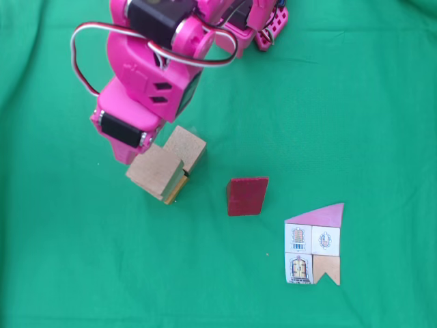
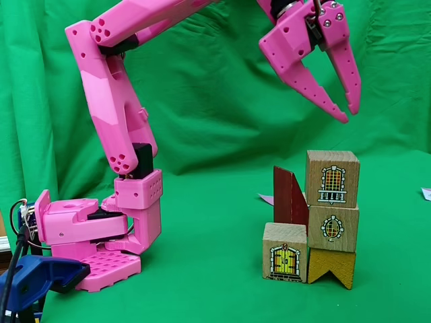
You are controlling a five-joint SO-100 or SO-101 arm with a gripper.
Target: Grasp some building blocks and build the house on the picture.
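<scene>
Next, judging by the half-built stack of tan wooden blocks (image 2: 331, 215): bring empty, spread pink gripper (image 2: 349, 111) onto dark red slant-topped block (image 1: 247, 196) lying beside it, near house-shaped printed card (image 1: 313, 244), squeezing across its flat faces.

A green cloth (image 1: 355, 102) covers the table. Lying directly on it in a fixed view from above are the dark red slant-topped block (image 1: 247, 196), the flat house picture (image 1: 314, 244) near it, and a cluster of tan wooden blocks (image 1: 167, 164). The pink arm's base (image 2: 94, 242) also rests on the cloth.
</scene>
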